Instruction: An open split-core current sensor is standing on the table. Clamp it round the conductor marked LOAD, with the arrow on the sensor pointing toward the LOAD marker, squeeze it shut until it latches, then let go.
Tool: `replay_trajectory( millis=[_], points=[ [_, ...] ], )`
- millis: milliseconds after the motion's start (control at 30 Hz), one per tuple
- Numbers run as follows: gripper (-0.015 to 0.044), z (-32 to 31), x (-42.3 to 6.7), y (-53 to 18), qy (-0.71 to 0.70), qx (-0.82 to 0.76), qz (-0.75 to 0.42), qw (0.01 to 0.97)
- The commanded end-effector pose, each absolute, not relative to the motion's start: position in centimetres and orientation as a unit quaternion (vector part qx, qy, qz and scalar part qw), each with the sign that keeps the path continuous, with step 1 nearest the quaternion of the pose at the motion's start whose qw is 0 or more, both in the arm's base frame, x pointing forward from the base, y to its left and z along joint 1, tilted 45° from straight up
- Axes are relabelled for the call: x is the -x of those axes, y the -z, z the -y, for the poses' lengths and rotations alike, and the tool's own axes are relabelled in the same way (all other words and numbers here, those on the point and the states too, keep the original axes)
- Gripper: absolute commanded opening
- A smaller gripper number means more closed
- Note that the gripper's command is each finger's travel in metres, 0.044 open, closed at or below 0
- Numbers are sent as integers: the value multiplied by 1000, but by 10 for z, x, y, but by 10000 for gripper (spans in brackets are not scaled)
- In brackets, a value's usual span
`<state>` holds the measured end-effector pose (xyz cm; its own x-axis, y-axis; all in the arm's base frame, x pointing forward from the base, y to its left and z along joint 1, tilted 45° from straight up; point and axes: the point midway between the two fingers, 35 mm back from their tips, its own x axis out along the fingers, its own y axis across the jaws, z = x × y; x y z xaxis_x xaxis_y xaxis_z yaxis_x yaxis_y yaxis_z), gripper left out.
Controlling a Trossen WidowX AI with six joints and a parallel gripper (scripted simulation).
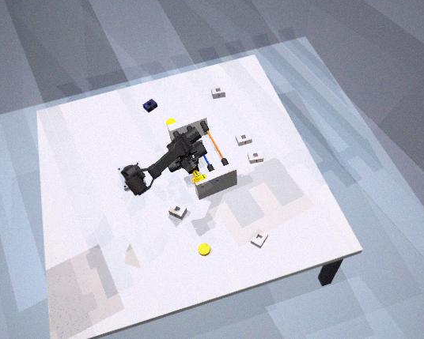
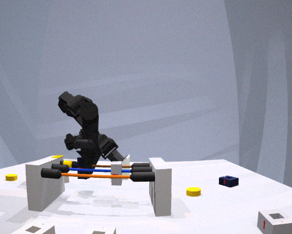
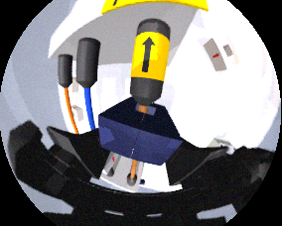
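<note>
Navy split-core sensor [image 3: 139, 136] judged light, rigid, smooth-sided; best taken across two outer flanks so hinge is squeezed shut. Sensor seated round brown conductor [image 3: 134, 171] just below yellow LOAD ferrule [image 3: 150, 58], between fingers of gripper [image 3: 137, 158]. Fingers seen pressed on sensor flanks; release judged only beginning, latch state not visible.

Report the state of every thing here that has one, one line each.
gripper: shut on the sensor
sensor: closed round the LOAD conductor; latch not visible
LOAD conductor: runs through the sensor
blue conductor: a white sensor clamped on it
</note>
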<state>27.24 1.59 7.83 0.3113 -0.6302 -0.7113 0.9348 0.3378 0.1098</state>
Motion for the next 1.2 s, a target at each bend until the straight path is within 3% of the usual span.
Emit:
replay_trajectory(
  millis=[0, 933, 1133, 1167],
  points=[
    [277, -16, -272, -79, 511, -264, -288, 765],
    [277, -16, -272, -79, 511, -264, -288, 765],
    [435, -16, -272, -79, 511, -264, -288, 765],
    [440, -16, -272, -79, 511, -264, -288, 765]
  ],
)
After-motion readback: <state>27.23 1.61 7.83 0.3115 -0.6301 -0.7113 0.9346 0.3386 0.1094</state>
